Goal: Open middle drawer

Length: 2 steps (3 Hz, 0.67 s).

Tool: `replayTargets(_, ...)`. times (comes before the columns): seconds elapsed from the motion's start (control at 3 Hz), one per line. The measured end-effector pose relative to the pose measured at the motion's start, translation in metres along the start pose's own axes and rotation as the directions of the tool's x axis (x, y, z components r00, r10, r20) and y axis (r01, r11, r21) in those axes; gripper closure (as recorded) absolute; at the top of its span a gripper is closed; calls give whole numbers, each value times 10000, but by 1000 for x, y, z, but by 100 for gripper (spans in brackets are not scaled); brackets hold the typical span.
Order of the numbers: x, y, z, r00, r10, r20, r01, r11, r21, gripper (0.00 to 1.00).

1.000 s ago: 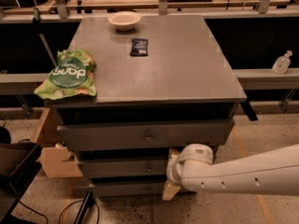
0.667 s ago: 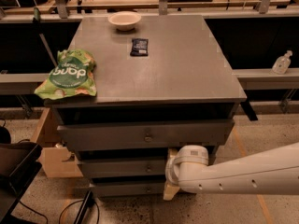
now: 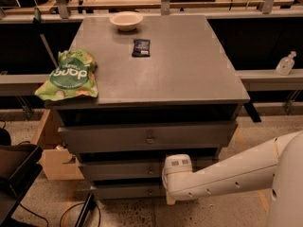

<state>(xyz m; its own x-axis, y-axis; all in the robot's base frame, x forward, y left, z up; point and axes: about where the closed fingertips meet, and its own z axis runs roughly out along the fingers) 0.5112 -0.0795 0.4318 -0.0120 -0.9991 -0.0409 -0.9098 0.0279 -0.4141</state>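
Note:
The grey cabinet has three drawer fronts stacked under its top. The middle drawer (image 3: 118, 170) is a shallow grey front with a small round knob (image 3: 151, 171) at its centre, and it looks shut. My gripper (image 3: 168, 189) is at the end of the white arm that reaches in from the right. It is low in front of the cabinet, just right of the middle drawer's knob. The white wrist housing (image 3: 177, 167) covers the fingers.
The top drawer (image 3: 147, 137) juts out a little above. The bottom drawer (image 3: 123, 191) is below. On the cabinet top lie a green snack bag (image 3: 71, 75), a white bowl (image 3: 126, 20) and a dark packet (image 3: 141, 47). A cardboard box (image 3: 49, 150) stands at the left, and a dark bin (image 3: 14, 174) is by the floor.
The arm's wrist has moved left along the drawer fronts, closer to the middle drawer's knob. The drawers look the same.

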Motion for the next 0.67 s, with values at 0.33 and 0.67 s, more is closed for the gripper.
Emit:
replayTargets(0.33,-3,-3,4,9999,-38,111,38,10000,-1,0)
replayTargets(0.67,-7,-9,12,9994,-266,202,271,9994,-231,0)
